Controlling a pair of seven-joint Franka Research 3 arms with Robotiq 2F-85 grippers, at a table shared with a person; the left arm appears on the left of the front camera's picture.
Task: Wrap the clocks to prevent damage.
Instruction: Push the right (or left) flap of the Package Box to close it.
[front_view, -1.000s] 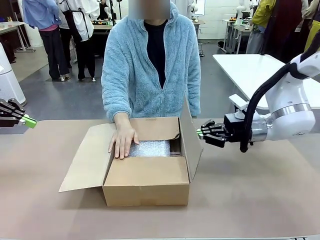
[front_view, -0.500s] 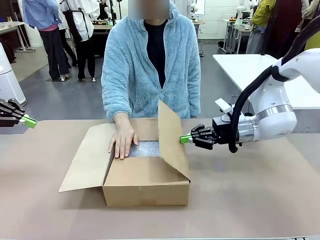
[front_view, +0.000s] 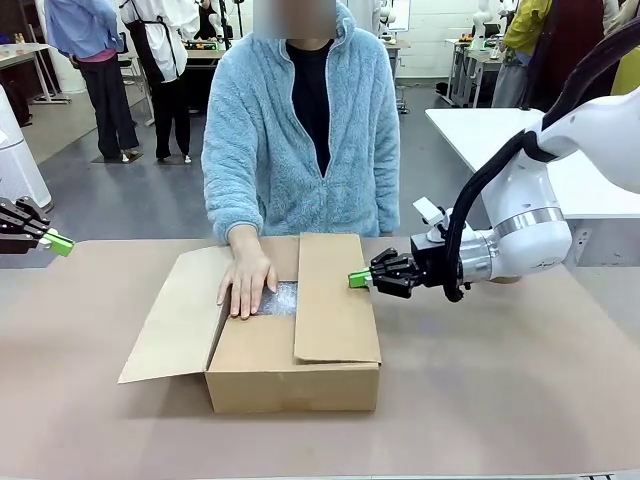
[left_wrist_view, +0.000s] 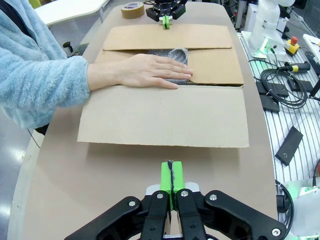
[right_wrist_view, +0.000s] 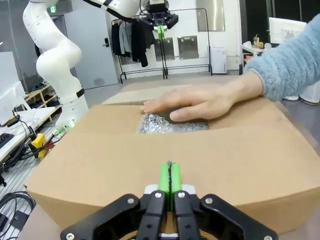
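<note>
The right gripper (front_view: 358, 279), jaws pressed together on nothing, meets the right flap (front_view: 335, 300) of the cardboard box (front_view: 290, 378), which lies nearly flat. The clocks (front_view: 283, 298), a bubble-wrap bundle, sit inside under the person's hand (front_view: 245, 285). The flap is best pressed gently, stopping short of that hand. The left gripper (front_view: 58, 243), jaws likewise closed and empty, hangs at the tabletop's (front_view: 500, 400) left edge.

Cardboard box (front_view: 290, 375): the folded right flap (front_view: 335, 300) and a person's hand (front_view: 245, 285) block the opening, leaving a narrow gap over the bubble-wrap bundle (front_view: 284, 297); bare table (front_view: 500, 390) alongside.
</note>
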